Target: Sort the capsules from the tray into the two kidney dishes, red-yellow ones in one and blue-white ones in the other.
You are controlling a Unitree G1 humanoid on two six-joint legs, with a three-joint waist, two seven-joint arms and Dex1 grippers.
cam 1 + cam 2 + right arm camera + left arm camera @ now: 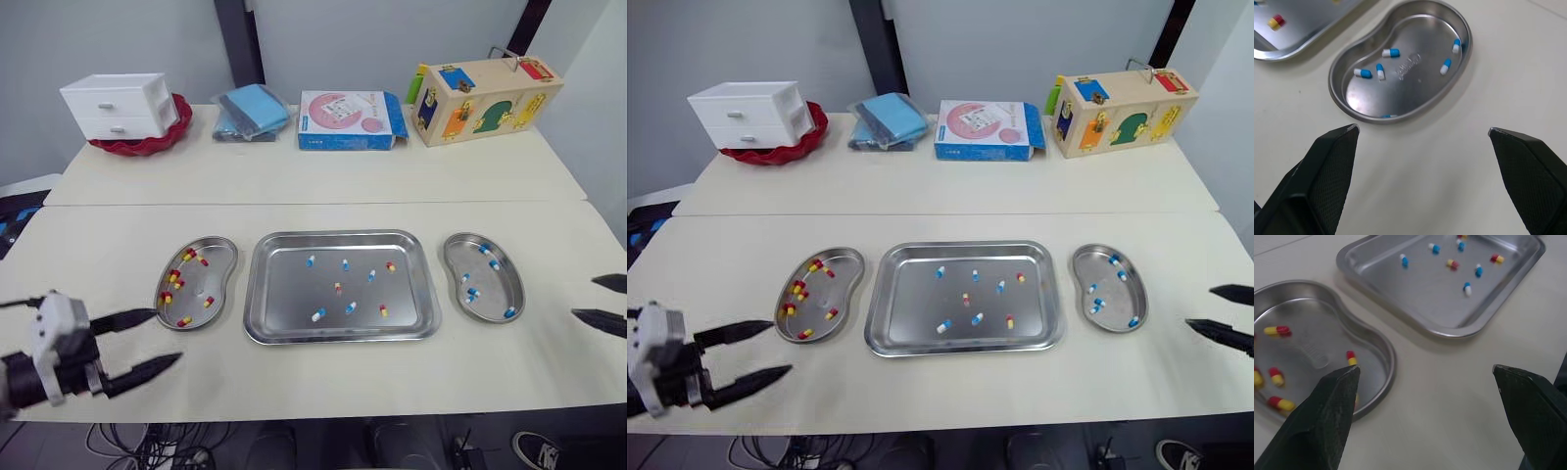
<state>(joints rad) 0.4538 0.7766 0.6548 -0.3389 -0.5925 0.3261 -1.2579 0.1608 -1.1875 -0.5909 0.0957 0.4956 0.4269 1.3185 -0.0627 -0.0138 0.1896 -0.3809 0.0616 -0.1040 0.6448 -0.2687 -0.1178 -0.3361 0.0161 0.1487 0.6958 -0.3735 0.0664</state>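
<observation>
Currently both grippers are empty. The left gripper point(167, 336) hovers with its fingers spread wide over the table point(323, 382) near the front edge, just short of the left kidney dish point(201, 284). The right gripper point(584, 299) also has its fingers apart, out beside the right kidney dish point(495, 289) and not touching it.

The tray point(284, 294) sits between the two dishes with eight loose: five blue-white capsules point(350, 307) and three red-yellow capsules point(338, 288). They're scattered, mostly well apart, none against the rim. The left kidney dish holds only red-yellow ones, the right kidney dish only blue-white. The sort looks partly done.

Handling, as a judgement: the capsules are very light, smooth-shelled and round in section. They'll likely roll or skid on the polished steel if one finger touches first. The thin shell probably dents or pulls apart under a hard squeeze, so closing force should be low. The best hold is across the short axis at mid-length, over the seam where the two colours meet. The fingers should straddle it from straight above and land together. Pinching by the ends would likely squirt it out.

The tray rim is raised, so the approach should be from above, not the side. The spacing looks wide enough not to knock a neighbour. Release should be low inside the dish, since a drop from height could bounce out.
</observation>
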